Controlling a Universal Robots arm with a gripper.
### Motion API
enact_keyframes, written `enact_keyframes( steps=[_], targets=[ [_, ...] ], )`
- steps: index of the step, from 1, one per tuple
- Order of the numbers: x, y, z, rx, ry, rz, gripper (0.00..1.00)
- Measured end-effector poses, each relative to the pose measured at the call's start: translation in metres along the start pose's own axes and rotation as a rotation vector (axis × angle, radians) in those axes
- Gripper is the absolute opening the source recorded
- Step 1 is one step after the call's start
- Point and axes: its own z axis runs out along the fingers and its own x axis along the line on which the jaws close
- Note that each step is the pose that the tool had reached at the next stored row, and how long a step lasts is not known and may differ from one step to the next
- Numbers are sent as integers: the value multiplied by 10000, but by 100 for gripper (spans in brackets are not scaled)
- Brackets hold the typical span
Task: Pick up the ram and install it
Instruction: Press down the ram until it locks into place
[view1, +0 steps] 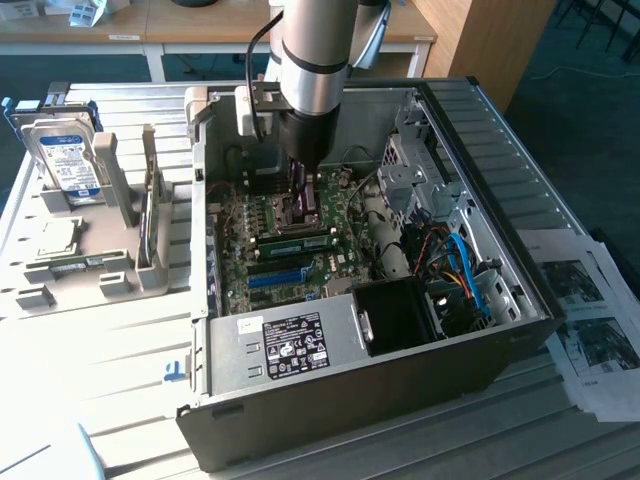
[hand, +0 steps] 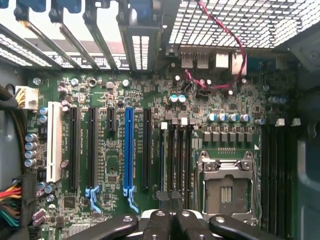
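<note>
Nearest in the exterior view, the open computer case (view1: 330, 370) lies on the slatted tabletop (view1: 110, 350), its metal wall with a black label sticker (view1: 291, 345) facing the camera. Printed papers (view1: 590, 330) lie at 3 o'clock of the case. Just past the wall, a black fan shroud (view1: 395, 315) sits at 3 o'clock of the blue slot (view1: 275, 277) on the motherboard (view1: 240, 255).

Beyond the blue slot, the ram (view1: 296, 242) stands on edge in a motherboard slot, running roughly from 9 to 3 o'clock, green with a pale label. It is apart from the gripper (view1: 303, 198), which hangs at 12 o'clock of it, low over the board by the CPU socket (hand: 225, 187). In the wrist view the jaws are clenched together, and nothing shows between them.

At 9 o'clock of the case, a grey fixture (view1: 100, 270) holds a silver hard drive (view1: 65, 160) upright. Wooden desks (view1: 180, 30) stand farthest back.
</note>
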Motion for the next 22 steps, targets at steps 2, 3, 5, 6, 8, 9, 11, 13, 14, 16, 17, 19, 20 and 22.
enact_keyframes(
  steps=[2,3,5,6,8,9,11,13,14,16,17,19,20,22],
  targets=[
    [0,-26,0,-2,0,0,10],
    [-1,-40,-1,-3,0,0,10],
    [-1,-67,-1,-4,0,1,10],
    [-1,-79,-1,-5,1,1,10],
    [-1,-94,-2,-5,1,1,10],
    [-1,-94,-2,-5,1,1,10],
    [-1,-94,-2,-5,1,1,10],
    [-1,-94,-2,-5,1,1,10],
    [-1,-94,-2,-5,1,1,10],
    [-2,-94,-4,-5,0,1,10],
    [-2,-94,-10,-5,2,1,10],
    [-3,-94,-23,-5,1,1,10],
    [-3,-94,-30,-5,1,1,10],
    [-5,-93,-50,-5,1,1,10]
  ],
)
